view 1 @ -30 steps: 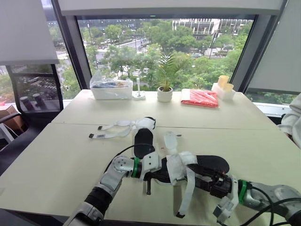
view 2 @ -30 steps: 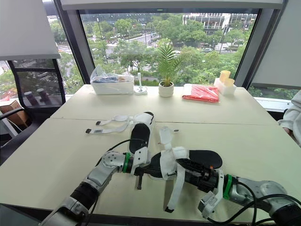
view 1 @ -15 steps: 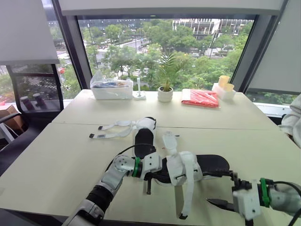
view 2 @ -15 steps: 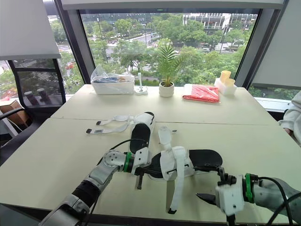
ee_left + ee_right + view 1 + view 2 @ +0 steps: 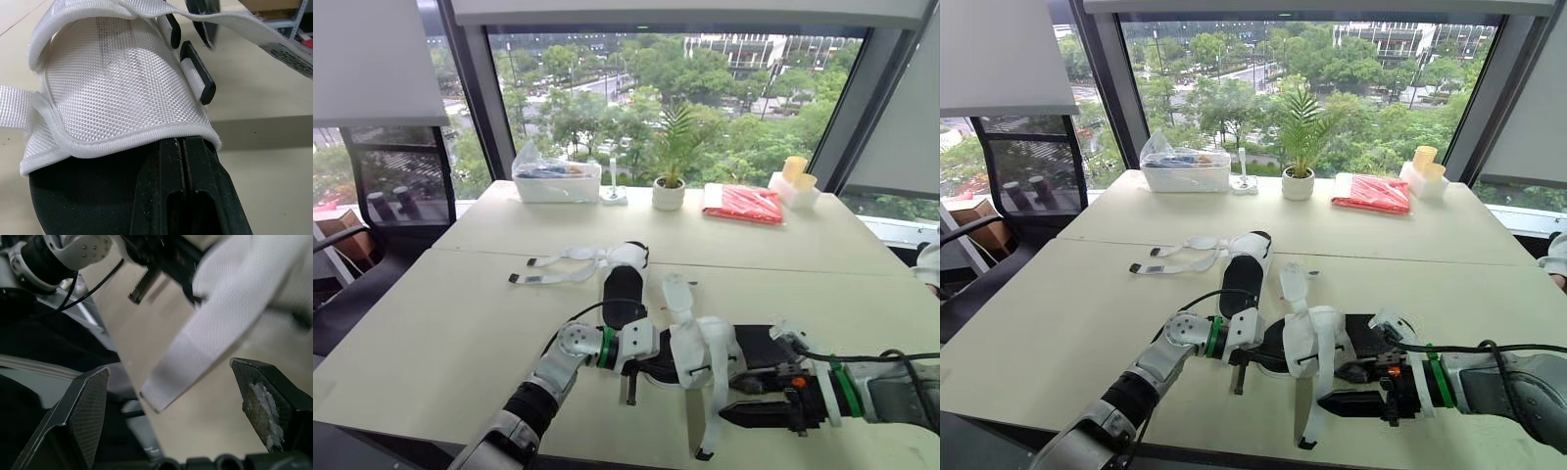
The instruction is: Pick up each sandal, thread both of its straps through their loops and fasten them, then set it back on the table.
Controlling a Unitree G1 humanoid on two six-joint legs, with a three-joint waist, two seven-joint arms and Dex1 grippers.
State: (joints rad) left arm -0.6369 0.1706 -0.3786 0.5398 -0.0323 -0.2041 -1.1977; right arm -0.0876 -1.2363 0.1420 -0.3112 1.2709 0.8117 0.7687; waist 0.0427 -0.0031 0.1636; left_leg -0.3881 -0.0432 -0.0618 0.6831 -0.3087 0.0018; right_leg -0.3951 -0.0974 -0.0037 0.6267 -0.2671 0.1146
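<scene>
left gripper (image 5: 637, 364) pinches near sandal (image 5: 759, 343); right gripper (image 5: 744, 399) gapes wide beside its dangling strap (image 5: 713, 411); second sandal (image 5: 619, 289) behind.

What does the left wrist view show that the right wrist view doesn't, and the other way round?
Left wrist view: the left gripper shut on the black sole of the sandal, and two black loops close up. Right wrist view: the right gripper open, a loose strap end hanging ahead of its fingers, and the left arm beyond. Both: the sandal's white mesh and the table.
</scene>
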